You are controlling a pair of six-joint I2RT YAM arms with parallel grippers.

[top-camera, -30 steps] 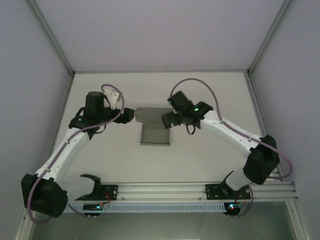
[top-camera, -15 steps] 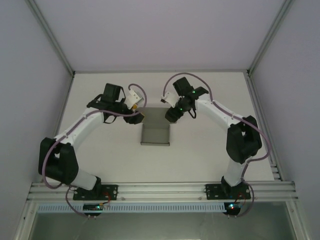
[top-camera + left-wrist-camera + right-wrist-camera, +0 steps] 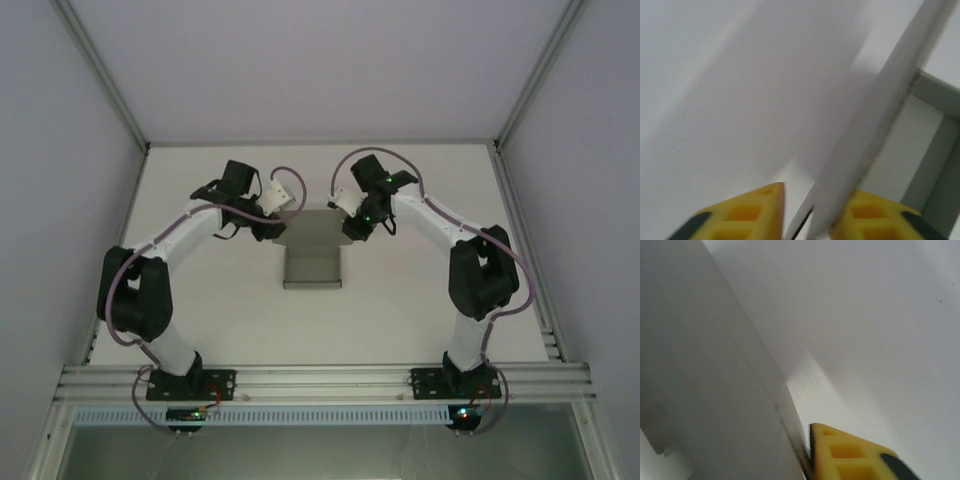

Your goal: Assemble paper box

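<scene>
- Mostly formed, as a judgement: seeing the paper box standing grey with its low walls up near the middle of the table, a little toward the far wall, with its back panel seeming to tilt up.
- Bracketing that back panel at its two far corners with the left gripper and the right gripper, one on each side.
- At the left wrist, finding the card edge running between the two yellow pads: touching one pad, leaving a thin slit at the other. Not being able to say whether truly clamping.
- At the right wrist, seeing one yellow pad pressing close against the card, with the other pad hiding behind the sheet. Again not being able to say open or shut.
- Probably taking hold of the panel for folding it upright. Next calling for a firm pinch on both sides, then turning both wrists together and evenly, to avoid buckling the thin card.
- Missing the creases, flaps and slots from above, being too small. Also losing the gripped corners under the fingers, and getting blur in both wrist views.
</scene>
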